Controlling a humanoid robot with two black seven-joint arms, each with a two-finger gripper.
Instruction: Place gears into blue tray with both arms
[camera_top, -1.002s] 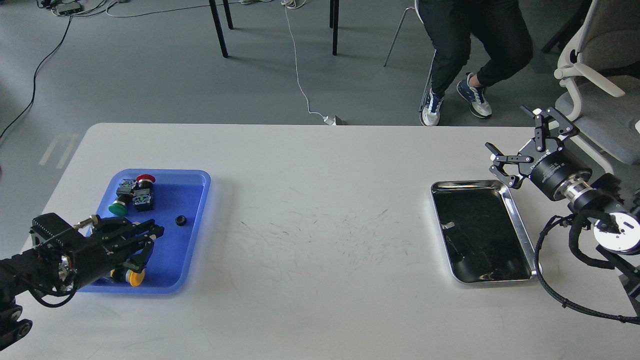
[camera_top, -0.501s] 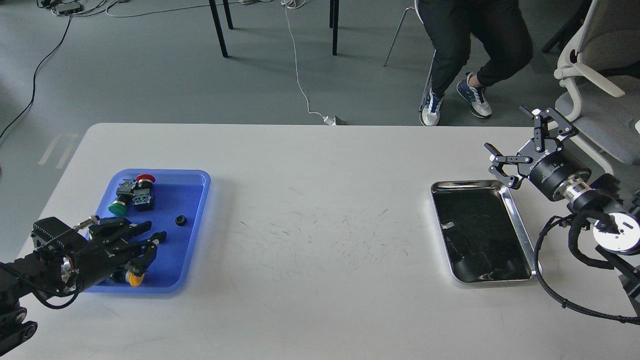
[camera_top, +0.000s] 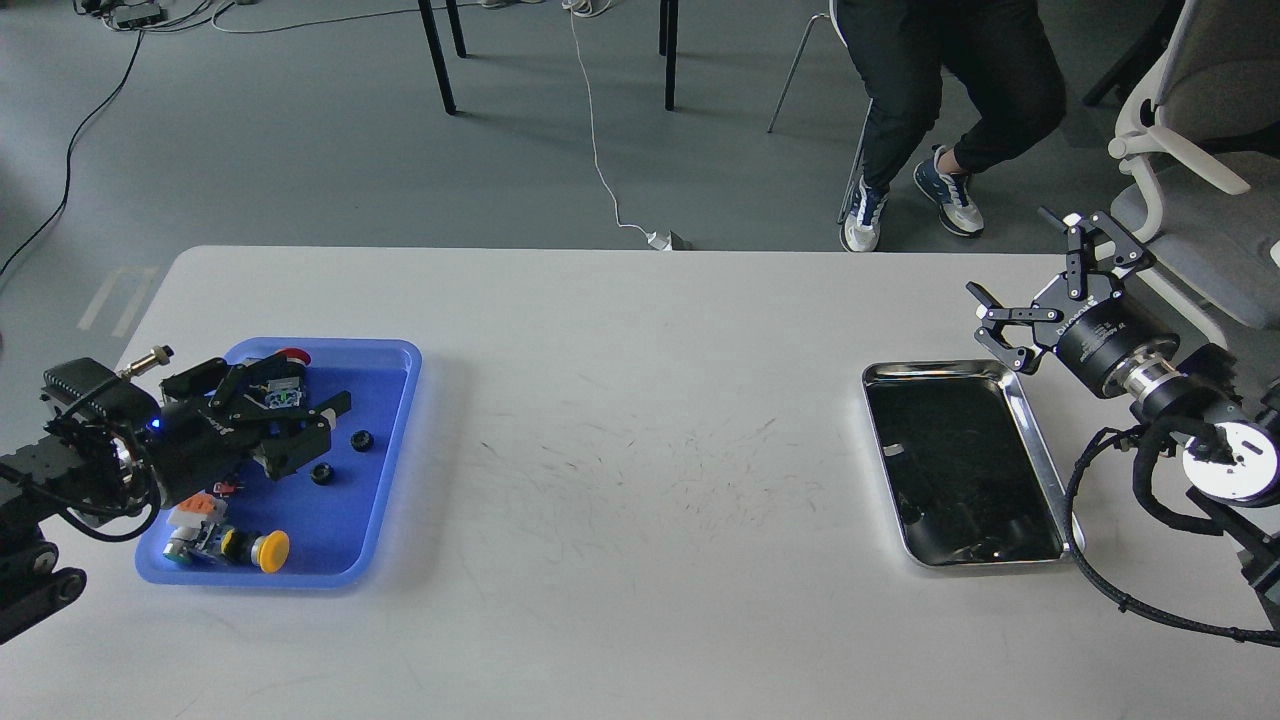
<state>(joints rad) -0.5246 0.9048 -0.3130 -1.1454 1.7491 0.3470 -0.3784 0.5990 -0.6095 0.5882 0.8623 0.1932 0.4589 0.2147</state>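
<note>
While both grippers (camera_top: 300, 425) (camera_top: 1035, 290) gape empty, scuffed white table (camera_top: 640, 480) fronts grey floor (camera_top: 300, 130).

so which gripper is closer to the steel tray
Right. The right gripper hovers just past the steel tray's far right corner; the left gripper is across the table over the blue tray.

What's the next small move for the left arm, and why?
Probably lift the left gripper up and back, clear of the blue tray. It is open and holds nothing, and both gears lie loose on the tray floor. The steel tray shows no gears, so nothing looks left to fetch. The right gripper is open and off to the side.
</note>
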